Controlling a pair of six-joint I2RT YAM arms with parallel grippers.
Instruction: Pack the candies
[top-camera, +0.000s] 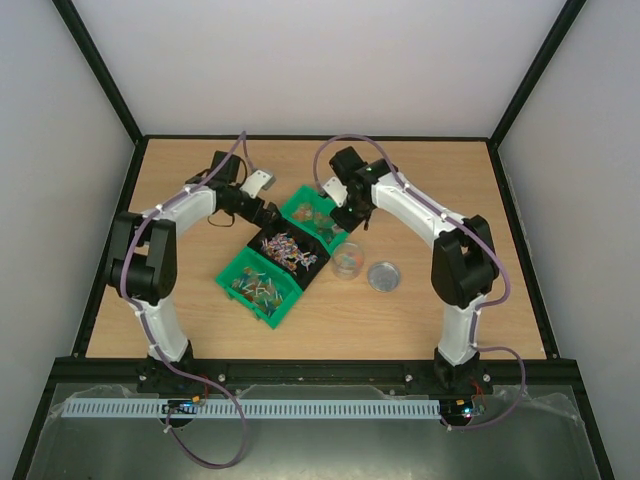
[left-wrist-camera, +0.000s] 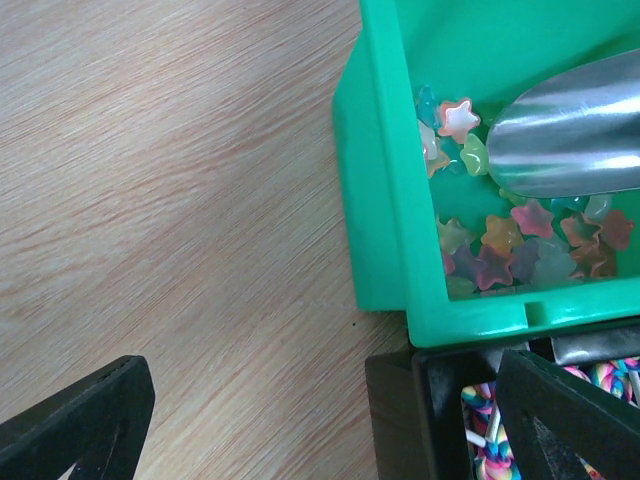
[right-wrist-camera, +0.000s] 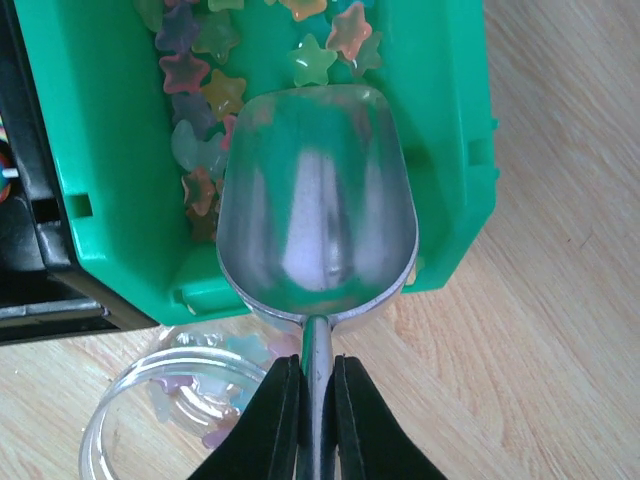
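The candies (right-wrist-camera: 200, 90) are small translucent star-shaped sweets in mixed colours, lying in the far green bin (right-wrist-camera: 450, 120). My right gripper (right-wrist-camera: 317, 400) is shut on the handle of a metal scoop (right-wrist-camera: 318, 200). The scoop's bowl is empty and hangs low over the bin's near end. A clear glass jar (right-wrist-camera: 170, 400) with a few candies inside stands just outside that bin. In the left wrist view the same candies (left-wrist-camera: 510, 245) and the scoop (left-wrist-camera: 570, 130) show. My left gripper (left-wrist-camera: 320, 430) is open above the table, at the black bin's corner (left-wrist-camera: 440, 400).
Three bins stand in a diagonal row: far green bin (top-camera: 310, 212), black bin (top-camera: 290, 250) with striped sweets on sticks, near green bin (top-camera: 260, 285). The jar (top-camera: 347, 260) and a round silver lid (top-camera: 384, 276) sit to their right.
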